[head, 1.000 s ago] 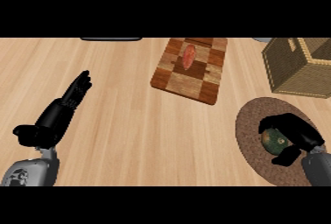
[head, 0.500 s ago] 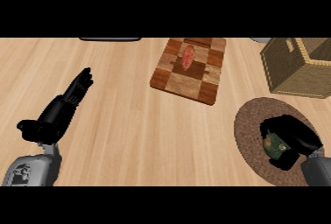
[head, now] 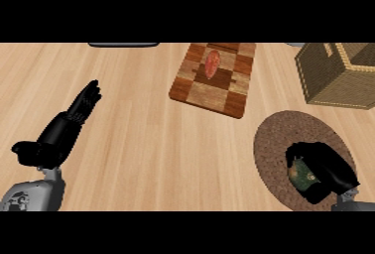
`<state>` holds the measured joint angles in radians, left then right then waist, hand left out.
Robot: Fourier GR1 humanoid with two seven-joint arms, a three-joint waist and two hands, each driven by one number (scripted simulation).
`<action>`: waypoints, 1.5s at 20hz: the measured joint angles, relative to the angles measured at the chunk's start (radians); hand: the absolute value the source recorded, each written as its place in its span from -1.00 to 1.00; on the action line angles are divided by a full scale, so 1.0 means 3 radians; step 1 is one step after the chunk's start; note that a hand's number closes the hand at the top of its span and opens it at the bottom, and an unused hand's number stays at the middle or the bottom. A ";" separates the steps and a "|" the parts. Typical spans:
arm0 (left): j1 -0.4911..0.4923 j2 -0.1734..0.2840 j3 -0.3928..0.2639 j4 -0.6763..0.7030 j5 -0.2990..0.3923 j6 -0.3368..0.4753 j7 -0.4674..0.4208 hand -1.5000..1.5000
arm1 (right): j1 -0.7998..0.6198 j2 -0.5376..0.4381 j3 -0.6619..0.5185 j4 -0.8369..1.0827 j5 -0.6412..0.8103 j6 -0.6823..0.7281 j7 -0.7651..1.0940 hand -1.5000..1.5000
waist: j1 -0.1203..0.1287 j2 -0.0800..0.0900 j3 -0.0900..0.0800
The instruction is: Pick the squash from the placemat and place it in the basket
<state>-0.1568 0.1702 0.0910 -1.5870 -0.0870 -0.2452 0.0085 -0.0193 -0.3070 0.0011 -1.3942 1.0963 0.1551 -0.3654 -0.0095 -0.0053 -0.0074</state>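
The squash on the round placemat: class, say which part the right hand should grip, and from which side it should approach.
Grip the squash across its body, from above. It lies low on the flat placemat, so its sides are open to curling fingers. The right hand already curls over it from that direction.

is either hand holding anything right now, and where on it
The right hand curls over the squash on the placemat, covering its top and right side. The left hand holds nothing.

The matte black, segmented left hand (head: 64, 130) joins a rounded light grey forearm (head: 31, 196) bearing dark circular marks, possibly screws. The glossy black right hand (head: 327, 171) meets a grey wrist (head: 351, 202).
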 measured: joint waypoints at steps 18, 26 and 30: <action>0.0026 0.0016 0.0042 -0.0097 0.0031 -0.0006 0.0051 0.00 | 0.0370 0.0575 -0.1142 -0.2473 -0.2560 0.1339 0.1067 1.00 | -0.0034 -0.0002 0.0020; -0.0112 -0.0022 0.0000 0.0046 -0.0001 -0.0003 0.0040 0.00 | -0.0392 0.0107 -0.1589 -0.2566 -0.2993 0.1330 0.2177 1.00 | 0.0022 0.0015 0.0021; -0.0045 -0.0057 -0.0046 -0.0003 -0.0036 0.0007 0.0008 0.00 | -0.0807 -0.0023 -0.1524 -0.2296 -0.2862 0.1130 0.2423 1.00 | 0.0044 0.0017 0.0020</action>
<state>-0.1704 0.1531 0.0773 -1.5880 -0.0978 -0.2431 0.0107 -0.2615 -0.3139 -0.4561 -2.0831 0.2378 0.4940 0.3615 0.0036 -0.0003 -0.0014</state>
